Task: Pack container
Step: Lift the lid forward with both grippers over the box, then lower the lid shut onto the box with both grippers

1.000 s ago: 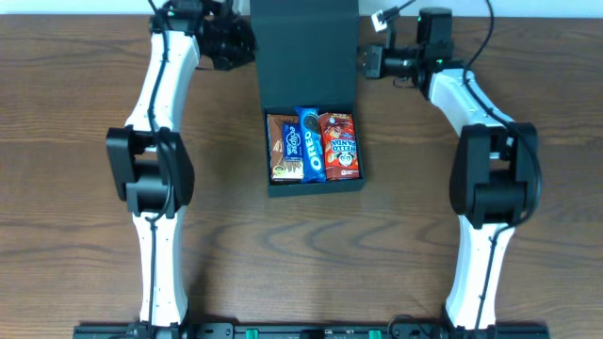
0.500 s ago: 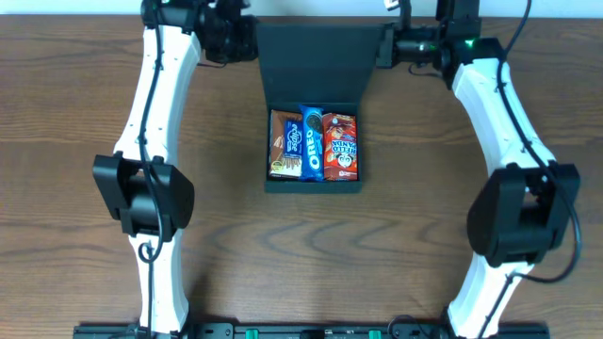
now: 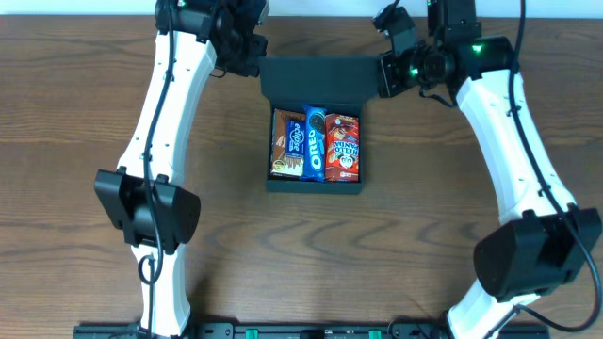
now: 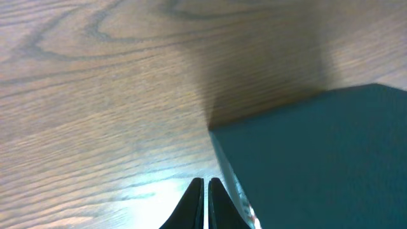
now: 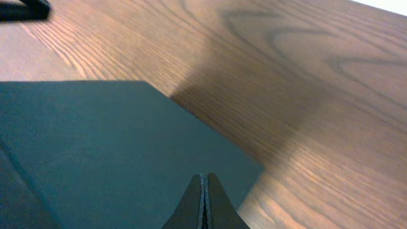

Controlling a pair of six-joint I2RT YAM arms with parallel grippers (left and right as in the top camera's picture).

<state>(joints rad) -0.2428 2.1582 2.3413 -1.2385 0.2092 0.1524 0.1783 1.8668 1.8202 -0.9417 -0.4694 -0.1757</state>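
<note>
The left gripper and right gripper, both pinched shut and empty, flank the container at its flap lid. Closing seems the step in hand; next, both must tip the lid evenly forward.

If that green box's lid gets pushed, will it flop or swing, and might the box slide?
The lid looks flat and stiff, so it probably swings on its hinge rather than flopping. With only four snack packets inside, the box seems light and may slide on the smooth table.
</note>
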